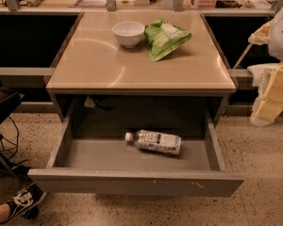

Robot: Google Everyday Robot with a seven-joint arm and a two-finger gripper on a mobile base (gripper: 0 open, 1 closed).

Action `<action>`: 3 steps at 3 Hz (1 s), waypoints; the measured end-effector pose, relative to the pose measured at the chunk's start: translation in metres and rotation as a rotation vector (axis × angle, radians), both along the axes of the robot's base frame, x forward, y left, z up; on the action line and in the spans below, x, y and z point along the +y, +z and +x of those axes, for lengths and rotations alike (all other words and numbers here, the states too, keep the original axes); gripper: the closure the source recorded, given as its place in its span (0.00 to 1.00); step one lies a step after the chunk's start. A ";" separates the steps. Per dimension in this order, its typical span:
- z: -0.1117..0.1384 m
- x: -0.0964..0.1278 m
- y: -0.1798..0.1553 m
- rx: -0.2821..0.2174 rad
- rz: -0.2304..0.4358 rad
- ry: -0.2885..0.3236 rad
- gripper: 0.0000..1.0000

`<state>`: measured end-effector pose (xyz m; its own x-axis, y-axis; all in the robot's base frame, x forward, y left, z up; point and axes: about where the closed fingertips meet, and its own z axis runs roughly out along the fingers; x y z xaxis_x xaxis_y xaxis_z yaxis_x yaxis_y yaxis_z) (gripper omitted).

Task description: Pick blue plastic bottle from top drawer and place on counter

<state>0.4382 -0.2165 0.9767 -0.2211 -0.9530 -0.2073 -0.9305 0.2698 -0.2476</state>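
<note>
The blue plastic bottle [153,141] is clear with a white cap and a white label. It lies on its side in the open top drawer [132,181], cap pointing left, near the back middle. The counter [108,65] is a glossy beige top right above the drawer. My gripper [270,100] hangs at the far right edge of the view, beside the counter's right corner, well to the right of the bottle and higher than it. It holds nothing that I can see.
A white bowl [129,33] and a green crinkled snack bag [166,38] sit at the back of the counter. A cluttered shelf [85,1] runs behind. A person's shoe [21,201] and a black stand [0,107] are at the left.
</note>
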 end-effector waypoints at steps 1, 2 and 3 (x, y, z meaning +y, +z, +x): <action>0.000 0.000 0.000 0.000 0.000 0.000 0.00; -0.001 -0.006 -0.030 0.040 0.045 -0.008 0.00; -0.007 -0.028 -0.106 0.134 0.172 -0.057 0.00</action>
<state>0.4316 -0.2442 0.8710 -0.3102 -0.8913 -0.3306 -0.9339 0.3507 -0.0691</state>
